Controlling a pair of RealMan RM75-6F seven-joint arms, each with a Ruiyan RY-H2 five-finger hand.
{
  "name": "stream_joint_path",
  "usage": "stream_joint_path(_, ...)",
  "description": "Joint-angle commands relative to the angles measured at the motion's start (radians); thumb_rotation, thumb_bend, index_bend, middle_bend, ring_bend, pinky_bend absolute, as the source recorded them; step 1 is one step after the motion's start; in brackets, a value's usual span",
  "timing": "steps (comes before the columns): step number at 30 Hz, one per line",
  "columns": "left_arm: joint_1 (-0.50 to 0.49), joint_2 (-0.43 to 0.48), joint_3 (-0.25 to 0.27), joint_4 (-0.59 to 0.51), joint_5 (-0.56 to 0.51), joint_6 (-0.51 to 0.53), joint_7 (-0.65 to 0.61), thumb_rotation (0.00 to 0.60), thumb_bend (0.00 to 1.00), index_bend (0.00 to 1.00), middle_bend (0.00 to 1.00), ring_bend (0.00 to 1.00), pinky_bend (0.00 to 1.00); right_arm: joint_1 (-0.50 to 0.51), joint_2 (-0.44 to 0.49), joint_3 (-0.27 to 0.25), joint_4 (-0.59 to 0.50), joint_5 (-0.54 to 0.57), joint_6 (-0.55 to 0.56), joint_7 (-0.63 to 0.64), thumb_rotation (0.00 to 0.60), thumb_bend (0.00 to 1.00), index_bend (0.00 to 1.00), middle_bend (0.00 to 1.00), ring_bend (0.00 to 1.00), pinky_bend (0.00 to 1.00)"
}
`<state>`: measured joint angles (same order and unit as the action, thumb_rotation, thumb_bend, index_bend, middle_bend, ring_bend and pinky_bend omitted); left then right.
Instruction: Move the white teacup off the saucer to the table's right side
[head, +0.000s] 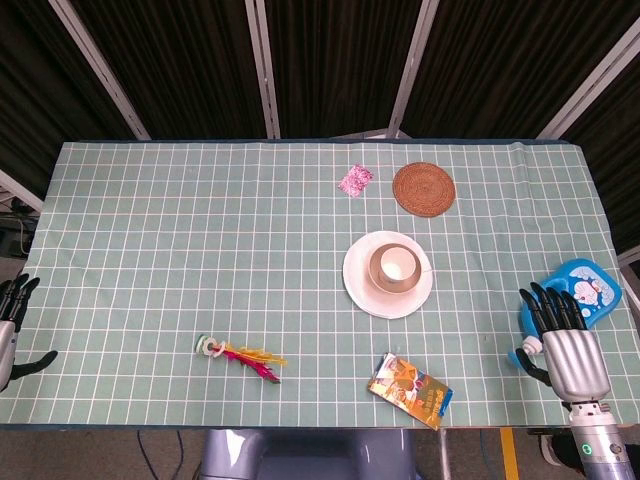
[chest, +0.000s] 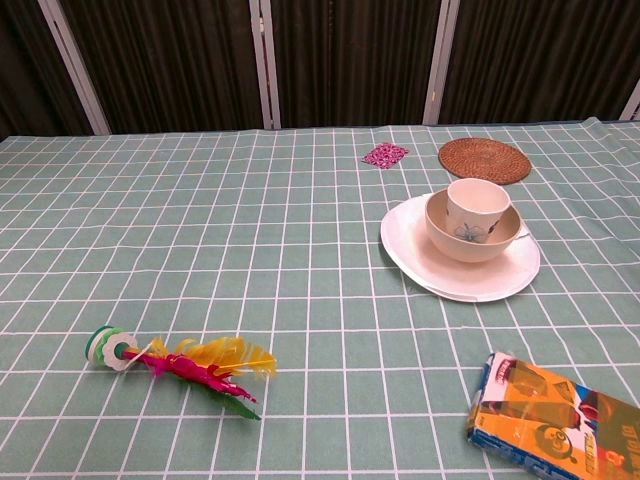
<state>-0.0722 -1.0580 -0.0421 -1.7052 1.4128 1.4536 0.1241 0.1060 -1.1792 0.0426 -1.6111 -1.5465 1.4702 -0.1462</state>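
The white teacup stands upright in a tan bowl, which sits on the white saucer right of the table's middle. My right hand hovers at the table's right edge, fingers spread and holding nothing, well right of the cup. My left hand shows at the far left edge, fingers apart and empty. Neither hand appears in the chest view.
A round woven coaster and a small pink packet lie behind the saucer. A snack packet lies at the front. A feathered toy lies front left. A blue object sits by my right hand.
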Motion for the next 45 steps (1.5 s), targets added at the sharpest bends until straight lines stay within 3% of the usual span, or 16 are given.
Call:
stream_joint_path(1,0.0,0.0,0.0,0.0,0.0,0.0,0.0,0.6,0.0,0.0,0.0,0.0,0.0,0.0,0.0,0.0,0.0,0.001,-0.001,0.0,0.6,0.21,0.0,0.0,0.0,0.0)
stream_joint_path(14,-0.001,0.003,-0.006,0.006,-0.01,-0.004,-0.016,0.6,0.0,0.0,0.0,0.0,0.0,0.013,-0.009,0.001,-0.005,-0.005,-0.016,-0.014,0.6,0.21,0.0,0.0,0.0,0.0)
stream_joint_path(20,0.002,0.008,-0.008,0.007,-0.012,-0.001,-0.03,0.6,0.0,0.0,0.0,0.0,0.0,0.059,-0.031,0.039,-0.049,0.024,-0.062,-0.08,0.6,0.19,0.0,0.0,0.0,0.0)
stream_joint_path(25,0.004,0.011,-0.008,0.004,-0.01,0.004,-0.035,0.6,0.0,0.0,0.0,0.0,0.0,0.139,-0.082,0.105,-0.098,0.043,-0.112,-0.161,0.6,0.18,0.13,0.0,0.0,0.0)
stream_joint_path(30,0.005,0.014,-0.009,0.007,-0.009,0.005,-0.045,0.6,0.0,0.0,0.0,0.0,0.0,0.241,-0.194,0.172,-0.072,0.128,-0.202,-0.249,0.6,0.19,0.29,0.04,0.0,0.0)
stream_joint_path(45,0.003,0.019,-0.013,0.012,-0.015,-0.003,-0.067,0.6,0.0,0.0,0.0,0.0,0.0,0.375,-0.364,0.229,0.064,0.325,-0.312,-0.351,0.6,0.2,0.41,0.13,0.0,0.0)
